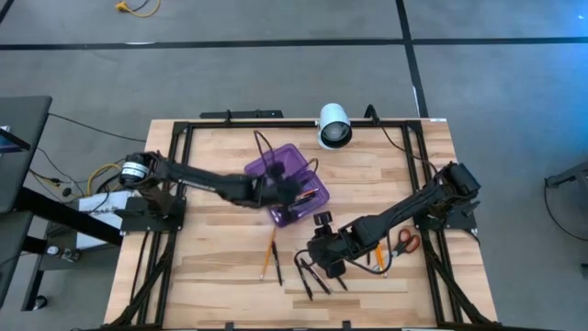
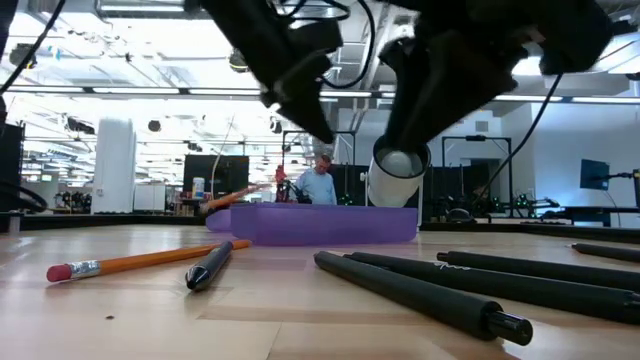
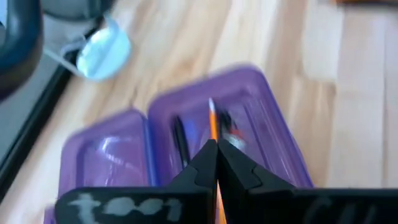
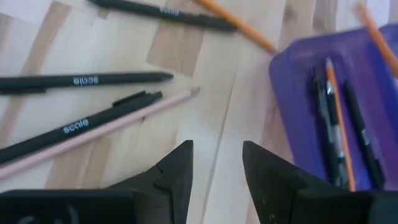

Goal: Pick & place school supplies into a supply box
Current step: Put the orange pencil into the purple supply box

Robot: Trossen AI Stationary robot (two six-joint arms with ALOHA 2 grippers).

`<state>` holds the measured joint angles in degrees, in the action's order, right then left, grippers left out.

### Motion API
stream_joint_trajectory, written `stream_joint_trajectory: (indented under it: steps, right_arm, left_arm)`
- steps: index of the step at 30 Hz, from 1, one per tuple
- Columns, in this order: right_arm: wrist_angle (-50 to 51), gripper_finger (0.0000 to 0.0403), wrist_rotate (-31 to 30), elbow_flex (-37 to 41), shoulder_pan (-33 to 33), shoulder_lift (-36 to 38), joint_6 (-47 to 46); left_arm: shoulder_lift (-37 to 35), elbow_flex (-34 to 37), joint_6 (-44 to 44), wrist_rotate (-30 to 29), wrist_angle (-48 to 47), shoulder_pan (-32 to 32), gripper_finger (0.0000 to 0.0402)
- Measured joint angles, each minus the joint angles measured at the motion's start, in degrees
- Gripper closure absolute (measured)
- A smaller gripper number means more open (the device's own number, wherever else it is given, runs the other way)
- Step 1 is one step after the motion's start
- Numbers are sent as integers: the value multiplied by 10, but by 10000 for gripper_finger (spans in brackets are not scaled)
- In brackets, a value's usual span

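The wooden bench (image 1: 220, 267) is carrying everything, with a white cylindrical camera (image 1: 333, 126) sitting at its far edge. The two dark arms are reaching in from either side. Between them the purple supply box (image 1: 287, 179) is lying open near the bench's middle, lid folded out flat so its tray is facing up; the wrist views are showing pens and an orange pencil already resting lengthwise inside.

The left end effector (image 3: 216, 168) is hovering over the open tray, its fingers pressed together on an orange pencil (image 3: 212, 121) whose shaft is pointing along the tray's length, probably so it will drop in parallel to the supplies already there.

The right end effector (image 4: 216, 165) is hanging just above the bench beside the box's corner, fingers spread and gripping nothing, seemingly lining up over the loose supplies still waiting on the wood. Nearby, black pens (image 4: 81, 81) and a pale pencil (image 4: 106, 134) are lying scattered, and another pencil and pen (image 1: 272, 257) are lying further left. The scissors (image 1: 407, 242), with orange-red handles, are lying under the right arm.
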<state>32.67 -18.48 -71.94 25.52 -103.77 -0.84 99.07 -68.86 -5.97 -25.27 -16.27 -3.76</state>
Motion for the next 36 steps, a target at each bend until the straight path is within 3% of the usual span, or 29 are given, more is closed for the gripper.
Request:
stream_joint_trajectory:
  steps: [8,16,27,33,36]
  right_arm:
    - [-1,269,0,33,0,0,-27]
    - [0,269,-1,39,0,0,-18]
    - [11,269,-29,39,-1,0,-40]
    - [14,269,-31,39,0,0,-46]
    - [7,269,-35,39,-1,0,-47]
  left_arm:
    - [0,0,49,44,85,45,399]
    - [0,0,78,116,17,54,401]
    - [0,0,39,113,-120,1,401]
    - [-1,5,66,37,-199,-27,401]
    - [-1,9,93,50,-206,-21,401]
